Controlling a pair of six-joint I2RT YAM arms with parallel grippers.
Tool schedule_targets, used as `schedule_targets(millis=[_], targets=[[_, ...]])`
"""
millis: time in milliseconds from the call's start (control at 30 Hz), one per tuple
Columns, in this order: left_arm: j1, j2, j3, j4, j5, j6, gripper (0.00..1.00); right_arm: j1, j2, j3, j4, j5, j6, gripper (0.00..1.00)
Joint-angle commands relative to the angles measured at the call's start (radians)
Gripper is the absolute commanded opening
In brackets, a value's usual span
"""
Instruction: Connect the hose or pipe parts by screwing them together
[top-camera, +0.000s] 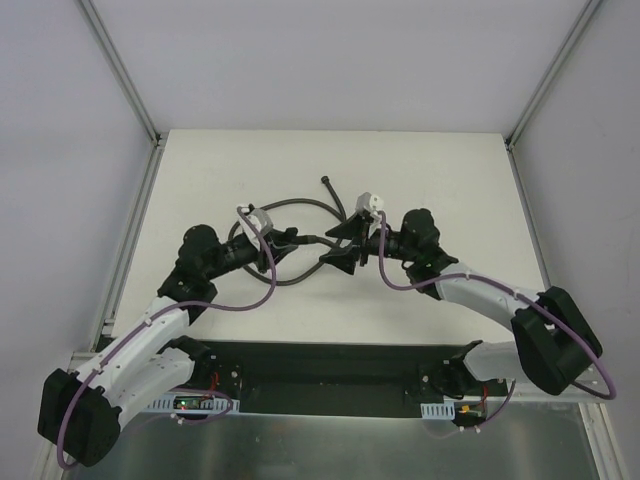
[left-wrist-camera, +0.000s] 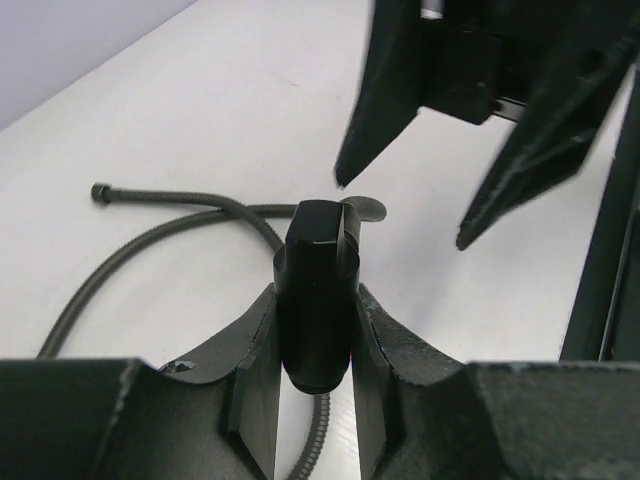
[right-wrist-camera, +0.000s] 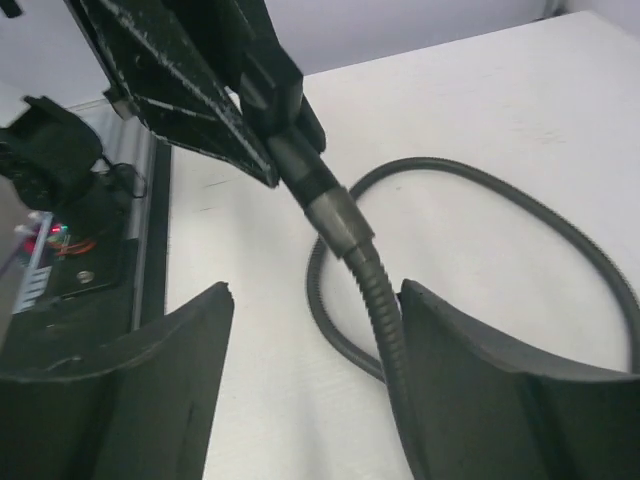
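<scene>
Hose (top-camera: 290, 203) of thin dark grey flexible tube lies in loops across the middle of the white worktop (top-camera: 450, 180), between the two arms. One part of it runs toward the far side and finishes in a small dark free end (top-camera: 325, 181), which rests on the surface well apart from both pincers.

Left pincer (top-camera: 297, 240) is closed tight on a dark cylindrical end fitting (left-wrist-camera: 318, 250). In the left wrist view the two fingers (left-wrist-camera: 255, 370) press on either side of that fitting, which stands up between them. The hose runs out of the grip toward the right pincer, and another length curves over the worktop behind it to the free end (left-wrist-camera: 100, 192).

Right pincer (top-camera: 335, 246) faces the left one from just beside it, its jaws standing apart. Seen from the left wrist, the two dark pointed fingers (left-wrist-camera: 375, 100) hang above and beyond the fitting with a clear gap between them, and neither touches it.

From the right wrist, the end fitting (right-wrist-camera: 300, 160) juts from the left pincer (right-wrist-camera: 190, 90) at the top, followed by a grey collar (right-wrist-camera: 340, 220) and the ribbed hose (right-wrist-camera: 480, 180). That hose runs down between the right pincer's (right-wrist-camera: 315, 290) spread fingers, closer to the one on the right of that view; whether it touches that finger cannot be told.
</scene>
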Motion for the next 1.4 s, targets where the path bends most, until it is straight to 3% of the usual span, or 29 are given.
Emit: schedule_targets(millis=[0,167,200,433,633,867,1100,1367], targets=[[0.015,-0.051,0.059,-0.055,-0.250,-0.260,0.00,0.032,-0.134,-0.087,0.084,0.269,-0.198,0.74],[0.016,-0.039,0.191,-0.304,-0.344,-0.558,0.00,0.151,-0.247,-0.175,0.153,0.517,-0.474,0.85],[0.016,-0.039,0.201,-0.324,-0.339,-0.598,0.00,0.176,-0.255,-0.178,0.153,0.554,-0.593,0.86],[0.016,0.010,0.231,-0.427,-0.218,-1.100,0.00,0.346,-0.211,-0.187,0.230,0.755,-0.894,0.91],[0.018,0.121,0.242,-0.464,0.009,-1.316,0.00,0.438,-0.134,-0.180,0.299,0.863,-1.038,0.90],[0.018,0.084,0.231,-0.464,-0.012,-1.387,0.00,0.487,-0.114,-0.199,0.278,0.888,-1.046,0.78],[0.019,0.115,0.253,-0.464,0.052,-1.440,0.00,0.517,-0.080,-0.212,0.298,0.946,-1.068,0.73],[0.021,0.112,0.264,-0.464,0.080,-1.459,0.00,0.518,-0.054,-0.212,0.302,0.973,-1.074,0.53]])
